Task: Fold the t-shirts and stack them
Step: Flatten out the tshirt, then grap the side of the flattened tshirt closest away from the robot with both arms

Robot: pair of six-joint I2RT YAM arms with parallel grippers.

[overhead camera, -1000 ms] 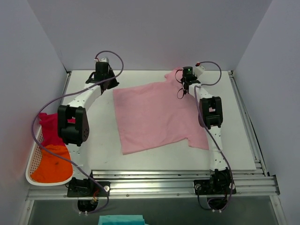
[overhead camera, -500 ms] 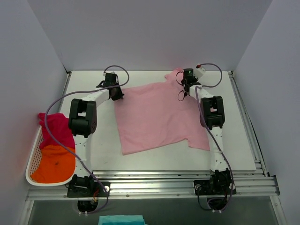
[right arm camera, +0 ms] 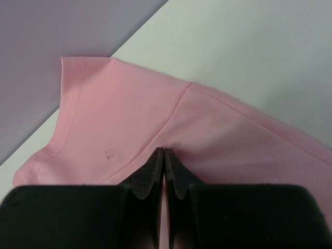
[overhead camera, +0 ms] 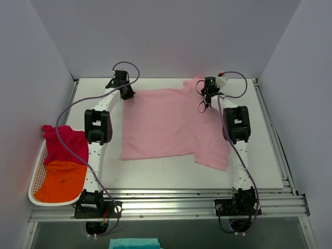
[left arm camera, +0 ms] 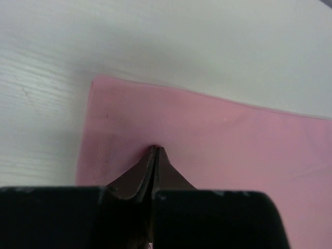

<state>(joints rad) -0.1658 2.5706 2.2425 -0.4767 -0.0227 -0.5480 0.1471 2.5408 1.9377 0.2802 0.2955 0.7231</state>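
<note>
You have the pink shirt (overhead camera: 171,124) spread flat across the middle of the table (overhead camera: 270,155), with one sleeve at the far edge and the other at its near right corner. Your magenta shirt (overhead camera: 65,145) and orange shirt (overhead camera: 61,180) lie crumpled in the basket (overhead camera: 34,176) at the left, touching, magenta farther and orange nearer.

Spread t-shirt (overhead camera: 171,127): flat on desk (overhead camera: 259,161), mid-surface.
Left fingers (left arm camera: 136,179): pinched on its far-left corner.
Right fingers (right arm camera: 148,174): pinched on its far-right shoulder, beside the sleeve.
Basket (overhead camera: 32,188): left of the spread t-shirt, at the desk's edge.
In basket: farther bundled t-shirt (overhead camera: 65,146) behind nearer bundled t-shirt (overhead camera: 59,181), touching.
</note>
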